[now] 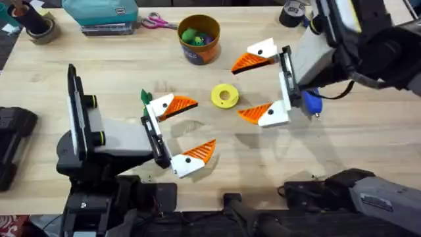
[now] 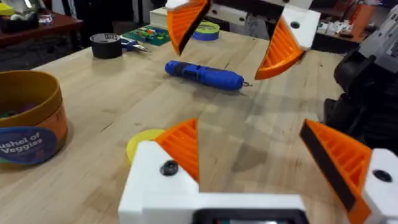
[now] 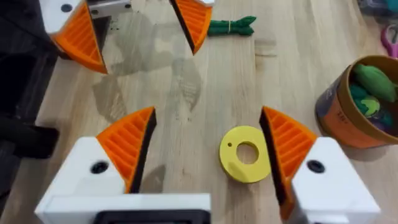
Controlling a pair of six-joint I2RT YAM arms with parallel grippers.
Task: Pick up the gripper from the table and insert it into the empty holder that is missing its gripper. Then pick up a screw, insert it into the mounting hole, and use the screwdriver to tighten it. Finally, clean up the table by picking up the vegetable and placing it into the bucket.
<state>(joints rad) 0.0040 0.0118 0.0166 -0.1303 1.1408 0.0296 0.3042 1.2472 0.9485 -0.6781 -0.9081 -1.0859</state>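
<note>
My left gripper (image 1: 204, 124) hovers open over the table's middle, and my right gripper (image 1: 238, 89) faces it, also open. Each of the white finger blocks (image 3: 93, 168) carries an orange ribbed wedge (image 3: 129, 147). The loose gripper, the empty holder and the screw are out of view. Behind my right gripper's near finger lies the blue screwdriver (image 1: 310, 100) (image 2: 205, 74). A green vegetable (image 1: 145, 97) (image 3: 231, 27) rests on the wood beside my left gripper's far finger. At the back stands the bucket (image 1: 209, 52) (image 3: 336, 115) with vegetables inside.
A flat yellow disc (image 1: 224, 95) (image 3: 244, 152) lies between the two grippers. Scissors (image 1: 156, 22), a teal box (image 1: 99, 13) and tape rolls (image 1: 39, 29) line the table's far edge. Bare wood stretches along the front right.
</note>
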